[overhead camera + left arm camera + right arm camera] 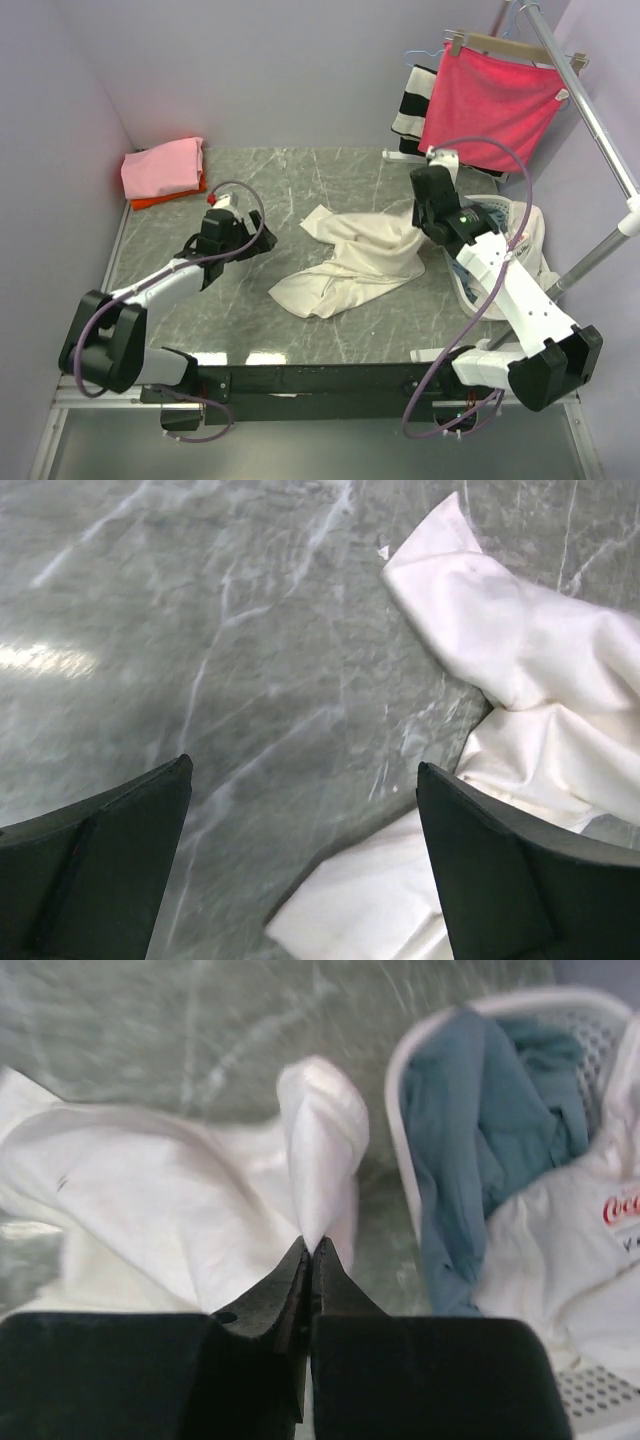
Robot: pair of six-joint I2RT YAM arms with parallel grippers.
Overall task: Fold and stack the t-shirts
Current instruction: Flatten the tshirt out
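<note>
One cream tee (350,262) lies crumpled in the middle of the table (300,180), its long axis running from the near left up toward the far right; my right gripper (310,1247) is closed tight on a raised fold at its right edge, beside the white basket (398,1100); my left gripper (300,780) hangs wide apart and empty over bare marble, with the cloth just to its right; I judge the left arm nearer the loose near-left end; the pink shirt (162,165) sits folded atop the orange-red one (165,200) in the far-left corner, well apart.
</note>
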